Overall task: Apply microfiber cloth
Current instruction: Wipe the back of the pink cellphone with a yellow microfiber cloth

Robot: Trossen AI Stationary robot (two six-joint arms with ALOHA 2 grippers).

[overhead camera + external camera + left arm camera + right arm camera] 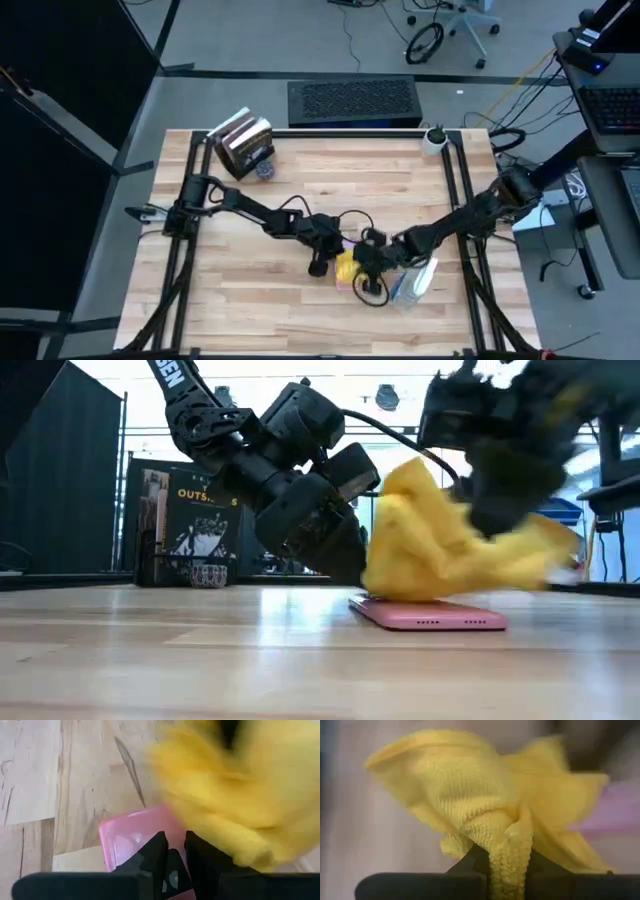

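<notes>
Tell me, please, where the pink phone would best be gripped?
By its long side edges, from above: the phone lies flat on the table, so only its thin rim offers purchase. The yellow microfiber cloth, pinched in the right hand, covers one end.

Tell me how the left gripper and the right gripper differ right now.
The right gripper is shut on the yellow microfiber cloth, bunched between its fingers; the left gripper holds nothing, its fingers nearly together over the edge of the pink phone. The right gripper carries the cloth onto the phone's top; the left sits low at the phone's end, perhaps steadying it. Both meet mid-table over the same phone.
</notes>
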